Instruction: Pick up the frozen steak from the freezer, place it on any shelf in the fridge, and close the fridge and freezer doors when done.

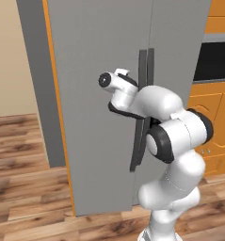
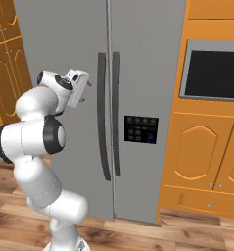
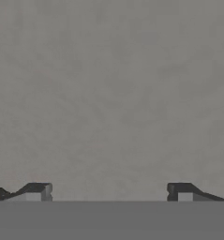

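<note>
Pressing near left door point(image 1: 100, 117), end effector point(image 3: 108, 192) spread wide, empty, facing grey panel. Both doors look nearly shut; likely closing step. Steak unseen, presumably inside. Next: push flush, check right door point(image 2: 148, 73).

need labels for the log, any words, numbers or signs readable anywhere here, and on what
No readable text anywhere.
Dark control panel on the right-hand fridge door: small pale button marks, too blurred to read.
Both door handles, the orange cabinets and the gripper carry no markings.
</note>
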### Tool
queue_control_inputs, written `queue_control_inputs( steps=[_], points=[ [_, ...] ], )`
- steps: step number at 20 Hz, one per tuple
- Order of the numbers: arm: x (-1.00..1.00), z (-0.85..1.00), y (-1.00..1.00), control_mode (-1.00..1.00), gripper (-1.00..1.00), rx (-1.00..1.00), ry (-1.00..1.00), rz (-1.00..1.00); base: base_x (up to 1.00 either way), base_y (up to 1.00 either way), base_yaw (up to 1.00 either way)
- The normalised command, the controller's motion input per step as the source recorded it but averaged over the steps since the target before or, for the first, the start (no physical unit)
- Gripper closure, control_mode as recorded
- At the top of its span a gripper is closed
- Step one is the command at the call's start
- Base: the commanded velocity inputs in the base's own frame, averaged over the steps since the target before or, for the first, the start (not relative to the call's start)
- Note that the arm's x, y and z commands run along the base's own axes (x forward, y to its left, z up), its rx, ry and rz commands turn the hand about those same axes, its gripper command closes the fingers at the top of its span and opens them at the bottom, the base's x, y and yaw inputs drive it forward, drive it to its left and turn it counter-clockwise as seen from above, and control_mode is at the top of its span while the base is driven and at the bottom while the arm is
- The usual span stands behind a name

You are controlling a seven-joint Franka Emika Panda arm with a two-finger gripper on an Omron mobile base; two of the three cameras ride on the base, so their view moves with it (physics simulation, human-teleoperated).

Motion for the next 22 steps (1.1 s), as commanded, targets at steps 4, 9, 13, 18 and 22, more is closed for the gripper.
queue_control_inputs(
  steps=[4,9,13,18,22],
  points=[
    [0.54,-0.05,-0.20,-1.00,-1.00,0.00,0.00,-0.02,0.00,0.00,0.00],
    [0.52,-0.08,-0.19,-1.00,-1.00,0.00,0.00,-0.02,0.00,0.00,0.00],
    [0.41,-0.15,-0.19,-1.00,-1.00,0.00,0.00,-0.02,0.00,0.00,0.00],
    [0.12,-0.26,-0.18,-1.00,-1.00,0.00,-0.02,-0.03,0.00,0.00,0.00],
    [0.00,-0.30,-0.18,-1.00,-1.00,0.00,-0.04,-0.04,0.00,0.00,0.00]
  ],
)
